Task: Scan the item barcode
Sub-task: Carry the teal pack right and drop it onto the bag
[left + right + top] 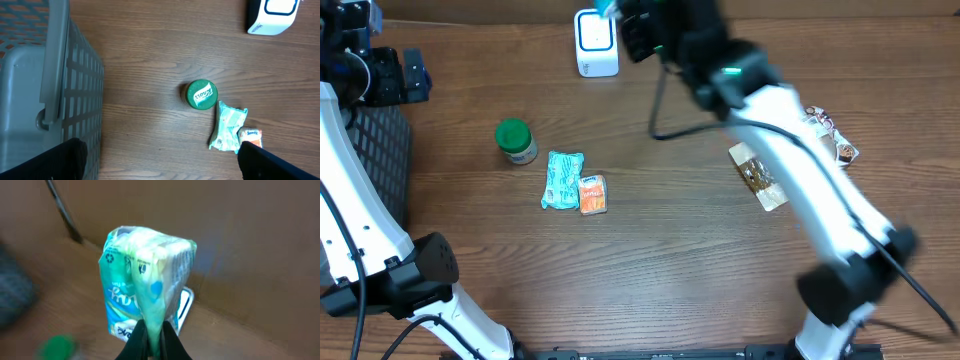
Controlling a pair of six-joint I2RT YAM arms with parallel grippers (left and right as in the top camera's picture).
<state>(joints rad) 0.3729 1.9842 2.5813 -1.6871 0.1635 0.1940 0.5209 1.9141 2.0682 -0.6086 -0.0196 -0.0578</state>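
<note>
Dark fingertips of the right gripper (154, 340) are pressed together on the bottom seam of a teal soft pack (145, 275), wipes or tissues by its look; it hangs in the air just in front of the white barcode scanner (186, 305), clear of the table.

The pack looks light and squashy, with a slick film wrap; the flat crimped seam is judged the surest hold, since the padded body would give and slip.

Its long axis runs straight out from the fingers, free end away from them; one narrow folded side faces the wrist camera; which face meets the scanner, and where the barcode sits, cannot be told.

Well away from the scanner, the left gripper (160, 162) has its fingers spread wide, holding nothing.
</note>
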